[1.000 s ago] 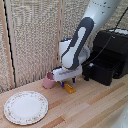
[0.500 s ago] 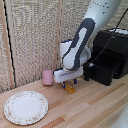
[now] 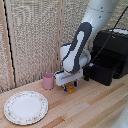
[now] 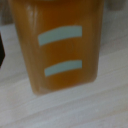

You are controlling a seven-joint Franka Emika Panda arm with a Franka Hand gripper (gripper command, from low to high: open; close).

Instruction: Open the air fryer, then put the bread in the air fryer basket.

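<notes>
**Down over the bread, grip not yet closed**

My gripper (image 3: 69, 87) has sunk a little over the last second and now sits right at the bread (image 3: 71, 90), which lies on the wooden surface (image 3: 95, 107) where it lay before. My dark fingers (image 3: 64, 88) reach down on either side of it. The wrist view is about half filled by the orange piece (image 4: 62, 45), so I am very close.

My fingers are spread beside the bread, not yet pinching it. The wrist view shows no clear contact.

From the bread, as the exterior view shows it, the air fryer basket (image 3: 102, 70) lies at about 2 o'clock, pulled out of the air fryer (image 3: 114, 42). A pink cup (image 3: 48, 80) stands at 10 o'clock and a patterned plate (image 3: 25, 106) lies at 8 o'clock.

I judge the opening step done and the bread grasp to be the step in hand. Lifting it and carrying it to the basket are left.

I can read no brand or writing anywhere. The wrist view shows only two pale curved bars (image 4: 61, 35) across the orange surface, and they look blurred.
</notes>
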